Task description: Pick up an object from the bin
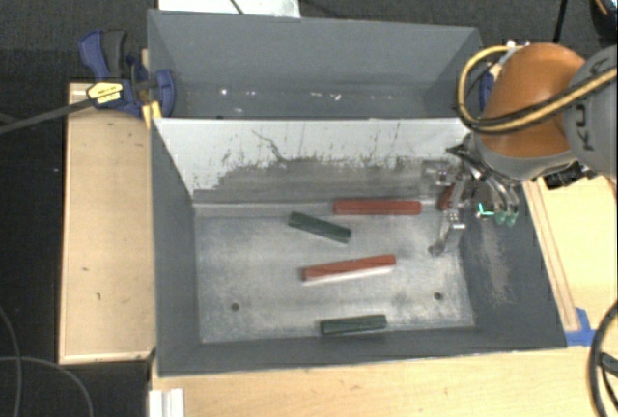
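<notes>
Approach step, by my reading: the end effector (446, 230), spread or pressed together I cannot tell, hangs near the bin's (174, 241) right wall, just beside the right end of the reddish bar (377, 207) along the back wall, and must next straddle it.

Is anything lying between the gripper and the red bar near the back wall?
Another small reddish piece does. The gripper is just right of that red bar, near its right end, with that piece between them. The green bar lies further left, out of the way.
</notes>
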{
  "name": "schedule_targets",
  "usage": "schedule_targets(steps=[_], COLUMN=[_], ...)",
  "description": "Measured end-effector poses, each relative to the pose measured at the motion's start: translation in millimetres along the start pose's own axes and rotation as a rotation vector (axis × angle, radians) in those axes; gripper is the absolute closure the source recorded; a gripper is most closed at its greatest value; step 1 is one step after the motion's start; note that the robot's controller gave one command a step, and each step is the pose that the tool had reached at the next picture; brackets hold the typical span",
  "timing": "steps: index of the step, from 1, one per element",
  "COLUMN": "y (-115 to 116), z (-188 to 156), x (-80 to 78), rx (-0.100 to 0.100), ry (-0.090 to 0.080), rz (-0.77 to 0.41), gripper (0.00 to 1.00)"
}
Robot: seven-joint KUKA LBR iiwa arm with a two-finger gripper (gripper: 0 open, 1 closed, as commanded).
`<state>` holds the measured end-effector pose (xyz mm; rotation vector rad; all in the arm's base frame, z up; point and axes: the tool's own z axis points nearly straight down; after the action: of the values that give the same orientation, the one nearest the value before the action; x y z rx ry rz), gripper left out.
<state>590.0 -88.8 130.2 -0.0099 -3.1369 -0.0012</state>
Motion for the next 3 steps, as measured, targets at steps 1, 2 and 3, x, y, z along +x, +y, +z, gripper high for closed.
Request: schedule_targets(steps=[1,2,3], y=[57.7,54.0,54.0], z=[63.0,59.6,59.7], x=[19.3,17.2,17.3], rx=[-0.003,0.001,0.001], ry=[-0.001,-0.008,-0.008], rz=[-0.079,-0.078,-0.08], gripper=[0.0,1.0,0.0])
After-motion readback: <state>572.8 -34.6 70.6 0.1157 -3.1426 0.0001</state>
